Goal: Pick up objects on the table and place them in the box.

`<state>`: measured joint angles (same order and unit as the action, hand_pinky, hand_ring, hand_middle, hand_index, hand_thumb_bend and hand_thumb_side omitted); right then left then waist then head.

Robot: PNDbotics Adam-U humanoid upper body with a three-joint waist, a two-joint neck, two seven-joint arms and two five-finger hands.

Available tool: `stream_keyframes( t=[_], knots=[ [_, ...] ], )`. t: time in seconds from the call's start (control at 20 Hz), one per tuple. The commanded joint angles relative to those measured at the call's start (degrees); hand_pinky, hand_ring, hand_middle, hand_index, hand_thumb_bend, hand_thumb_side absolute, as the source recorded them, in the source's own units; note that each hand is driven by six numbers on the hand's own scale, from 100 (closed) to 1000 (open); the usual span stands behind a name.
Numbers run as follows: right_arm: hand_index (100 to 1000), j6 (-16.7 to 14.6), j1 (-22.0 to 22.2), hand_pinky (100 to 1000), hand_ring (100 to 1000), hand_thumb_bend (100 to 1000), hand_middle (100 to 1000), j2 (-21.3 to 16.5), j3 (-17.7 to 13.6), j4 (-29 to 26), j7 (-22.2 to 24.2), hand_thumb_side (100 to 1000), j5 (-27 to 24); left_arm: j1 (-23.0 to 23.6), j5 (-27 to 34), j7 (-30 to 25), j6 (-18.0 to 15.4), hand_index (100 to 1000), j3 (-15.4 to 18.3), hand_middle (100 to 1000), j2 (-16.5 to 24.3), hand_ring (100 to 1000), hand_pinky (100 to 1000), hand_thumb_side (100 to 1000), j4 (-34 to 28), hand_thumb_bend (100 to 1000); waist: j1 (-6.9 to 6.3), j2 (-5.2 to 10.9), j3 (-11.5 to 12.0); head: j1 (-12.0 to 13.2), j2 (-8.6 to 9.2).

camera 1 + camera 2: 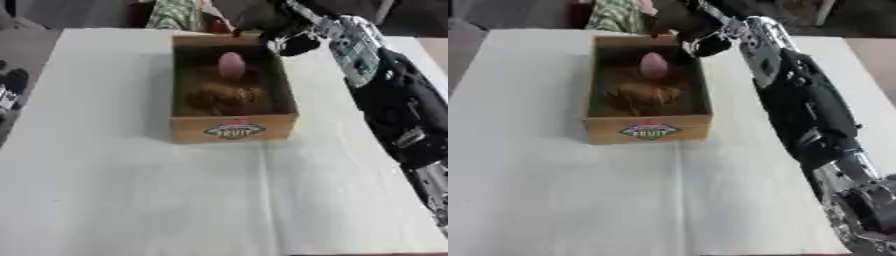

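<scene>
The right hand [697, 42] hangs over the box's [232, 127] far right corner; whether its fingers are spread or pinching anything I cannot tell. A pink object [231, 65] and a brownish one [223, 97] lie inside. This looks like the reaching step; next comes a grasp. The white surface [131, 190] shows nothing else. The left hand [10, 87] idles at the left edge.

right arm [807, 115]: we see it stretched from the lower right toward the upper middle | right hand [697, 30]: blurred, fingers possibly curled, we cannot tell | left hand [10, 90]: at left edge, partly cut off
</scene>
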<state>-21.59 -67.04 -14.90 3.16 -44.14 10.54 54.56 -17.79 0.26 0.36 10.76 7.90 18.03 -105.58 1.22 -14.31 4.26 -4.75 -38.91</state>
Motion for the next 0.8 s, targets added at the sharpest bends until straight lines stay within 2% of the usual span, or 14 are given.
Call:
stream_keyframes(
  t=[0.05,0.1,0.15,0.2,0.25,0.3,0.45,0.5,0.55,0.6,0.65,0.8],
  knots=[
    [690,0.2,-1.2,444,493,100,518,0.7,-0.6,0.5,0.2,210,2.0,-0.9,0.1,-0.3,-0.1,725,-0.1,537,0.4,416,754,442,-1.4,588,-0.3,0.89,0.1,-0.4,0.71],
    [690,0.3,-1.1,444,493,100,518,1.0,-0.7,0.8,0.6,210,2.4,-0.9,0.2,-0.3,-0.1,725,-0.1,537,0.3,416,754,442,-1.4,588,-0.32,0.87,0.2,-0.4,0.76],
    [739,0.4,-1.0,529,595,100,581,1.2,-0.7,1.0,0.9,223,2.6,-0.9,0.2,-0.3,-0.1,725,-0.1,536,0.3,416,754,442,-1.4,588,-0.33,0.85,0.2,-0.4,0.81],
    [751,0.5,-0.9,549,620,100,596,1.4,-0.5,1.3,1.6,227,2.9,-0.9,0.2,-0.3,-0.1,725,-0.1,536,0.3,416,754,442,-1.5,588,-0.35,0.84,0.2,-0.4,0.88],
    [785,0.6,-0.8,618,723,100,648,1.6,-0.4,1.7,2.4,239,3.0,-0.9,0.2,-0.3,-0.1,725,-0.1,536,0.3,416,754,442,-1.5,589,-0.36,0.84,0.1,-0.3,0.89],
    [798,0.5,-0.7,642,750,100,670,1.7,-0.2,2.1,3.4,243,3.1,-0.9,0.2,-0.4,-0.1,725,-0.1,536,0.3,416,754,442,-1.5,589,-0.36,0.85,0.1,-0.3,0.87],
    [798,0.6,-0.7,642,750,100,670,1.7,-0.4,2.0,6.1,243,2.7,-0.9,0.2,-0.4,-0.1,725,-0.1,536,0.3,416,754,442,-1.5,589,-0.37,0.87,0.0,-0.3,0.84],
    [851,0.6,-0.4,791,883,100,787,1.6,-0.1,2.3,6.9,269,2.6,-0.8,0.2,-0.5,-0.1,725,-0.1,537,0.3,415,755,443,-1.4,590,-0.36,0.91,-0.1,-0.2,0.86],
    [867,0.4,-0.4,837,925,100,817,1.4,0.0,2.8,7.8,304,2.3,-0.8,0.2,-0.5,-0.1,725,-0.1,537,0.5,415,755,445,-1.4,592,-0.37,0.96,-0.2,-0.1,0.86],
    [869,0.2,-0.3,844,931,100,822,1.3,0.0,3.1,8.9,314,1.8,-0.7,0.1,-0.7,-0.1,725,-0.2,537,0.6,415,755,445,-1.3,592,-0.39,1.0,-0.4,0.0,0.87],
    [885,0.0,-0.3,878,957,100,847,1.1,-0.1,3.1,9.9,369,1.3,-0.7,0.1,-0.8,-0.1,726,-0.2,537,0.8,415,755,446,-1.3,592,-0.4,1.02,-0.4,0.1,0.88],
    [906,-0.5,-0.1,910,984,100,880,0.5,-0.3,2.4,13.0,455,-0.7,-0.6,0.1,-1.0,-0.1,727,-0.2,538,0.9,415,756,446,-1.1,592,-0.46,1.08,-0.8,0.4,0.9]
  ],
)
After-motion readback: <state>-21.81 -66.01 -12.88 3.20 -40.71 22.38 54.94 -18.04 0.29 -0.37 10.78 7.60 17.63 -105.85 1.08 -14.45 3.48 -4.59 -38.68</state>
